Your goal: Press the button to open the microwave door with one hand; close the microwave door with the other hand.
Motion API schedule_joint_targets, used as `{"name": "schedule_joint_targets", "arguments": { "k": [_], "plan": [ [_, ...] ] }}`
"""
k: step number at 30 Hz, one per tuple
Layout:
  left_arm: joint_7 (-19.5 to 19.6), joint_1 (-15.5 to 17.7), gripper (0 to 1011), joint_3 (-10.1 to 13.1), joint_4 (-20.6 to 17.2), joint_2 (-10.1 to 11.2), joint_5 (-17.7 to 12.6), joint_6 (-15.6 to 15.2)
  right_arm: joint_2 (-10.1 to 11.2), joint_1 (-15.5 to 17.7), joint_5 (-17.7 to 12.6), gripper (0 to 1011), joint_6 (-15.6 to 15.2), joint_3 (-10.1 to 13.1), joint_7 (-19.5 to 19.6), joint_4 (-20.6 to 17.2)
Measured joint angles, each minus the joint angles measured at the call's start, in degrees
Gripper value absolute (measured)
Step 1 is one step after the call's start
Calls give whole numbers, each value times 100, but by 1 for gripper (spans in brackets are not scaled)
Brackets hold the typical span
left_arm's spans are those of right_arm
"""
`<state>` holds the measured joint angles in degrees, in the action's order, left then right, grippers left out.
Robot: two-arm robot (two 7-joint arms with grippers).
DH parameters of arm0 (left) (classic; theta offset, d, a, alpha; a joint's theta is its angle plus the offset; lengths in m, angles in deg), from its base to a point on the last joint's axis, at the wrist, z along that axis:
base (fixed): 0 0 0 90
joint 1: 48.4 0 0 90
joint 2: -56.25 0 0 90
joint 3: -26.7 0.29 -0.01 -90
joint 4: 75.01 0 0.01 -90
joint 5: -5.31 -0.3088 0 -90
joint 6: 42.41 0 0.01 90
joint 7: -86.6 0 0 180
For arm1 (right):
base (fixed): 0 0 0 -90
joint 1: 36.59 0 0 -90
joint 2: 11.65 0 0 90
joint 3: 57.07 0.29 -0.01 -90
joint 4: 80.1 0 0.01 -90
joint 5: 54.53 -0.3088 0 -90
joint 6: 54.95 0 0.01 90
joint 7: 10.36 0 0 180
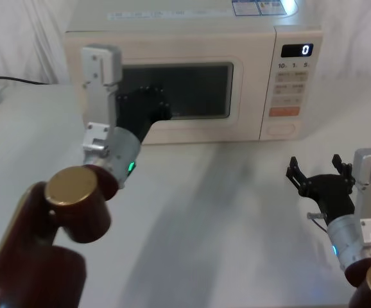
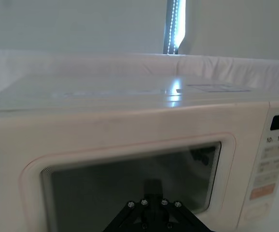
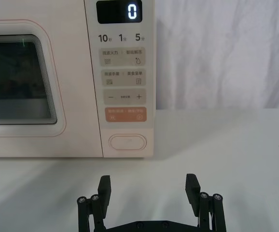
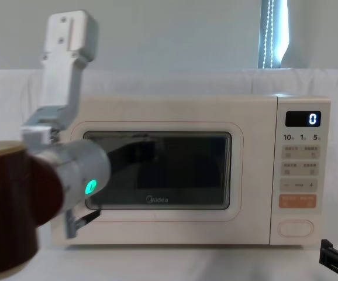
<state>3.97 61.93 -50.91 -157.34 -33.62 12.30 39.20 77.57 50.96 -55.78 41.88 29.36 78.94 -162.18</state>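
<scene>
The cream microwave door (image 1: 179,96) with its dark window lies flush with the oven front. My left gripper (image 1: 153,106) is up against the window's left part, and its fingers look shut with nothing between them; the left wrist view has it (image 2: 152,188) at the glass of the door (image 2: 130,159). The pill-shaped button (image 3: 127,143) sits at the bottom of the control panel, also seen from the head (image 1: 280,128) and chest (image 4: 295,228). My right gripper (image 1: 315,163) hovers open over the table, well short of the button, with its fingertips (image 3: 104,183) apart and empty.
The microwave stands at the back of a white cloth-covered table (image 1: 224,212). An orange key (image 3: 125,114) lies just above the button, and the display (image 3: 119,11) reads 0. A black cable (image 1: 6,80) runs along the far left.
</scene>
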Motion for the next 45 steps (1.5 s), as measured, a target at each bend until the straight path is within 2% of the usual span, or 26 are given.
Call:
{"name": "schedule_joint_targets", "arguments": {
  "k": [4,12,17,23,35,41,44,45],
  "plan": [
    [70,-319,0,-122,-315,156,149,-41,0,0,0,1002,0,0,0,0],
    [170,-795,0,-324,-649,438,368,-30,0,0,0,1002,0,0,0,0],
    [214,-1191,0,-393,-874,641,443,61,0,0,0,1002,0,0,0,0],
    [215,-1616,0,-497,-1042,790,540,151,0,0,1,1002,0,0,0,0],
    [-24,-2168,0,-673,-1185,779,597,478,0,0,0,1002,0,0,0,0],
    [-109,-2270,0,-729,-1149,717,580,656,0,0,0,1002,0,0,0,0],
    [-209,-2279,0,-753,-1051,644,476,906,0,0,1,1002,0,0,0,0],
    [-208,-2279,0,-753,-1050,641,476,906,0,0,0,1002,0,0,0,0]
  ]
}}
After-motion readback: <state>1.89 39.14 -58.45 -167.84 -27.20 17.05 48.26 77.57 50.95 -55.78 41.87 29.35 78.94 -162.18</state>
